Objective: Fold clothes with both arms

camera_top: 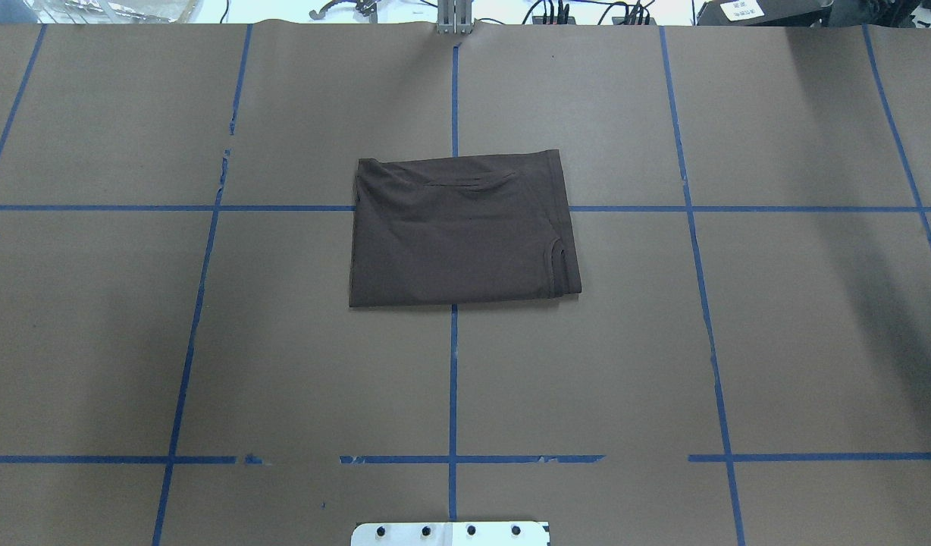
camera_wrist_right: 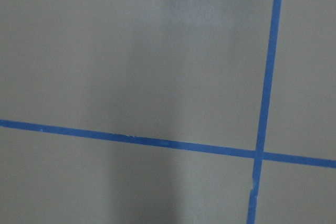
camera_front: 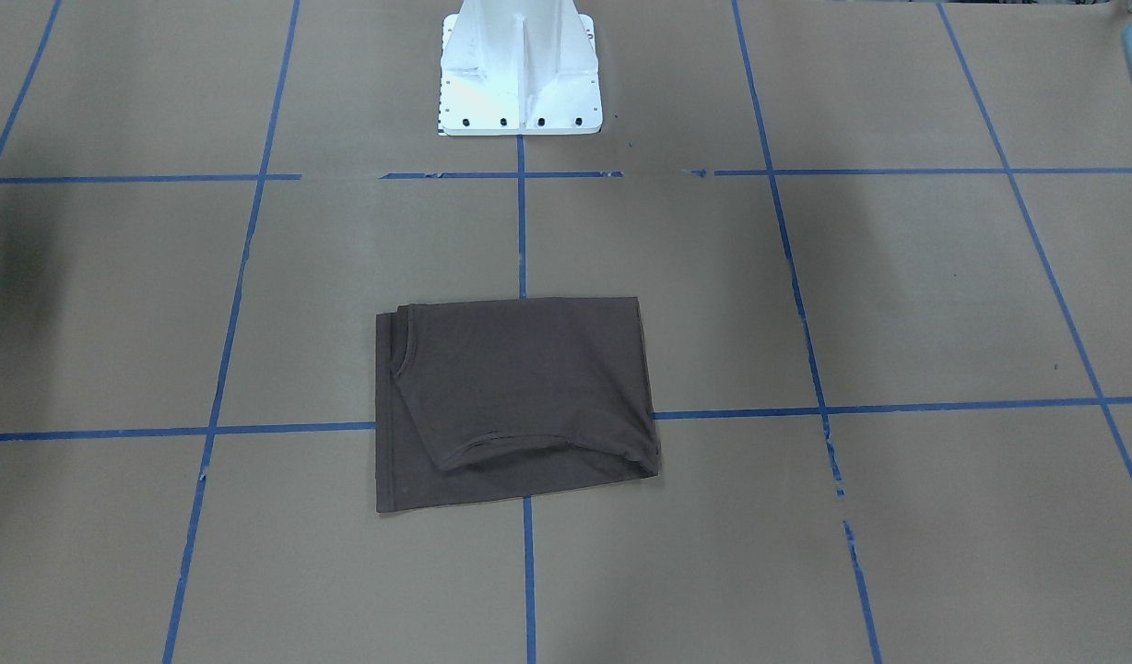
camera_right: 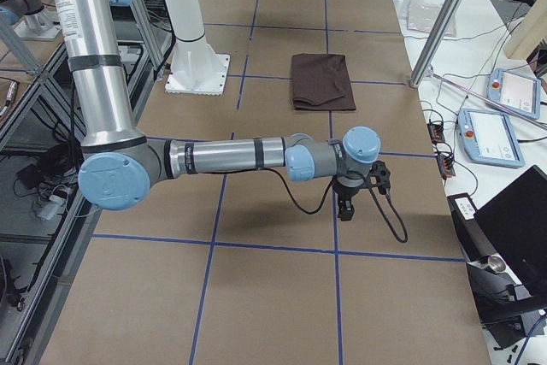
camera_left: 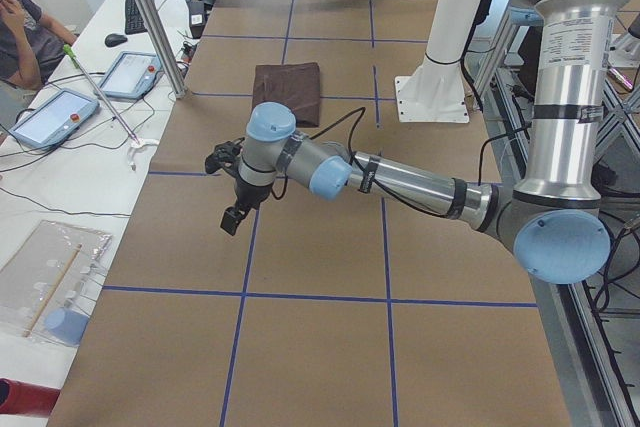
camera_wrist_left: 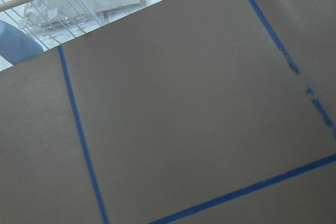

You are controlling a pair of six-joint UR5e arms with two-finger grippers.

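Folded T-shirt (camera_front: 520, 397) lies flat on table (camera_front: 898, 295)

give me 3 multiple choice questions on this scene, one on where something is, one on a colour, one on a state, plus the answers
1. Where does the T-shirt lie?
A) at a corner of the table
B) near the middle of the table, over a crossing of tape lines
C) hanging off the table's edge

2. What colour are the tape lines?
A) red
B) yellow
C) blue

3. How is the T-shirt?
A) folded into a rectangle
B) spread out flat, sleeves wide
C) bunched in a ball

Answers:
1 B, the overhead view shows two lines running under it.
2 C, every grid line is blue.
3 A, its edges are straight and stacked layers show at one side.
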